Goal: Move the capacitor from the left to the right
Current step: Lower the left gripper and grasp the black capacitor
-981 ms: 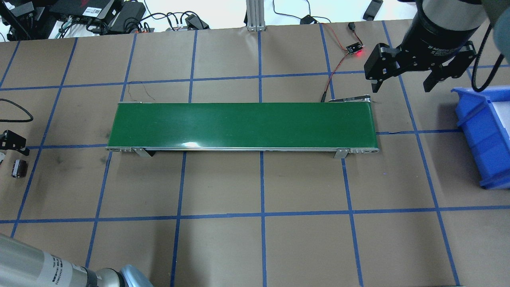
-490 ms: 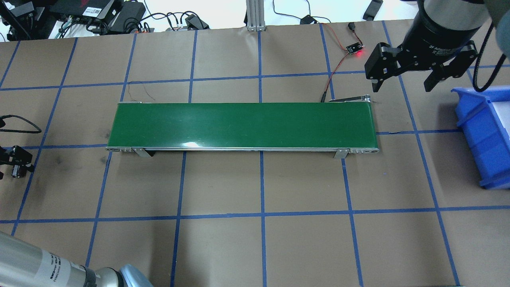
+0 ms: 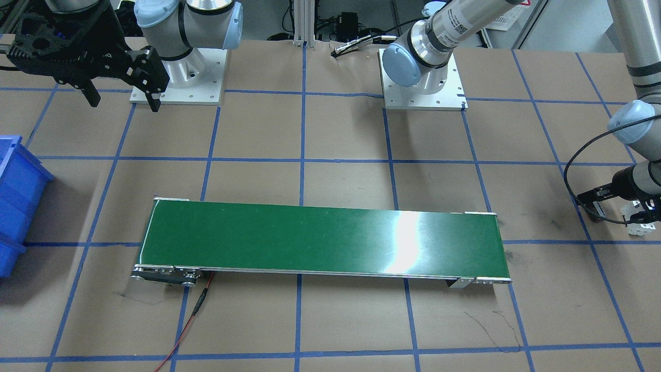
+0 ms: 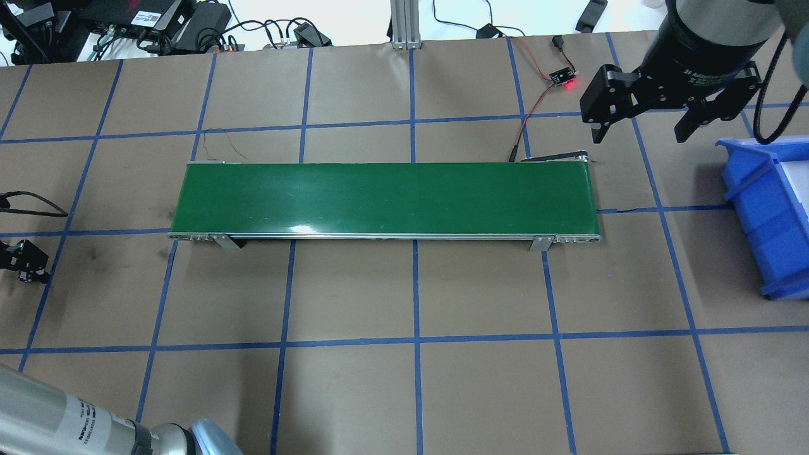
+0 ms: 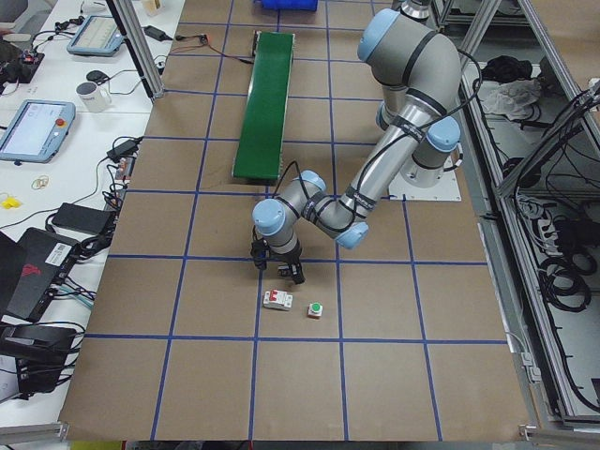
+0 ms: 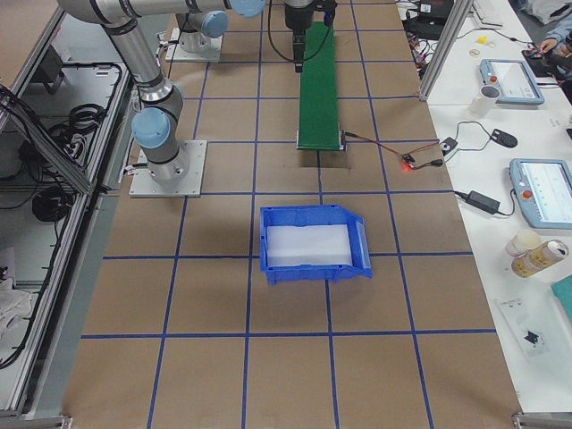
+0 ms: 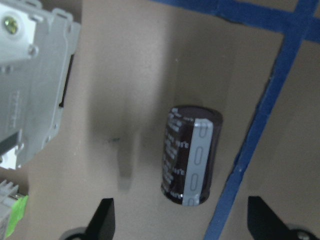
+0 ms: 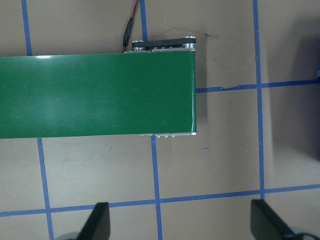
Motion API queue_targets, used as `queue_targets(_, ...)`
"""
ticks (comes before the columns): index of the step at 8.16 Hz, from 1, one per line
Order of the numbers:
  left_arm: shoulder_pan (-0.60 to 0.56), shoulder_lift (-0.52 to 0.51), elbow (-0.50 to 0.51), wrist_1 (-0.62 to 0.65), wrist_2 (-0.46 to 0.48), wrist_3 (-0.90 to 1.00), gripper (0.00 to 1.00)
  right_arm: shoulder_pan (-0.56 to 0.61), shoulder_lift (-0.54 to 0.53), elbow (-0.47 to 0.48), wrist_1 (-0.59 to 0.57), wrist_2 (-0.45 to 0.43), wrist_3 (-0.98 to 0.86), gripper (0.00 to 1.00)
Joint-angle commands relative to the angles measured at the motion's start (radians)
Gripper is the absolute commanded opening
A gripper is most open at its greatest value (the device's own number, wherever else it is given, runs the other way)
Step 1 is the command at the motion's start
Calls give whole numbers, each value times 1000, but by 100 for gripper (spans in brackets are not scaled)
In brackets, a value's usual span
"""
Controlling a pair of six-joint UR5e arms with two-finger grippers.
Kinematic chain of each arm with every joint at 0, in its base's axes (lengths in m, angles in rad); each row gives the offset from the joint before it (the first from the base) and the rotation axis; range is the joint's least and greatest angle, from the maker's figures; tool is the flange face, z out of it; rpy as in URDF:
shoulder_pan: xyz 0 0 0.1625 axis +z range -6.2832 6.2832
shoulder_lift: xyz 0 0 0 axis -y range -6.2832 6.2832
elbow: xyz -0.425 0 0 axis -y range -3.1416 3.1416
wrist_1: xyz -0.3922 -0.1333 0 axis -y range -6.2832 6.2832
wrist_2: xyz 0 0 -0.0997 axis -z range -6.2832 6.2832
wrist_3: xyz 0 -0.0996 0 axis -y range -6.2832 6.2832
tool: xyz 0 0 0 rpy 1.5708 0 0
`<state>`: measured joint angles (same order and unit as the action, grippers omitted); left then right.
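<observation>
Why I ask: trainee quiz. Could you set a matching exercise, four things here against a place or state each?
Things: 1 capacitor; 2 conveyor belt; 3 blue bin; 4 right tool.
Descriptions: A open, held above the table; B on its side beside a blue tape line; C green, mid-table; D at the table's right end.
Pairs: 1-B; 2-C; 3-D; 4-A.

The capacitor point(image 7: 191, 155) has a dark brown-black sleeve with pale lettering and a light grey stripe carrying oval marks. The tabletop point(image 4: 354, 291) is brown with a blue tape grid, and the conveyor belt point(image 4: 385, 199) is green. The breaker point(image 5: 277, 300) is white with red marks; the bin point(image 6: 308, 273) is blue with a white floor.
</observation>
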<state>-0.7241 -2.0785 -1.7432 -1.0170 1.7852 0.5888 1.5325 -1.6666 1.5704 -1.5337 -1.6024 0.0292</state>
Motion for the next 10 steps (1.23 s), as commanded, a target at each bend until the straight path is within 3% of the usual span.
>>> queue_targets(1, 0, -25, -5, 58, -13, -6, 93, 0, -4, 0, -2, 1, 1, 100)
queue_targets(2, -1, -28, -2, 66, -12, -3, 89, 0, -2, 0, -2, 1, 1, 100)
queue_targets(3, -1, -28, 2, 64, -15, -4, 74, 2, -4, 0, -2, 1, 1, 100)
queue_targets(5, -1, -20, 2, 64, -18, 3, 9, 2, -2, 0, -2, -1, 1, 100)
queue_targets(6, -1, -15, 2, 58, -18, 2, 0, 0, -2, 0, 0, -4, 1, 100)
queue_targets(10, -3, 55, 5, 67, -58, 80, 0, 0, -4, 0, 0, -5, 0, 100)
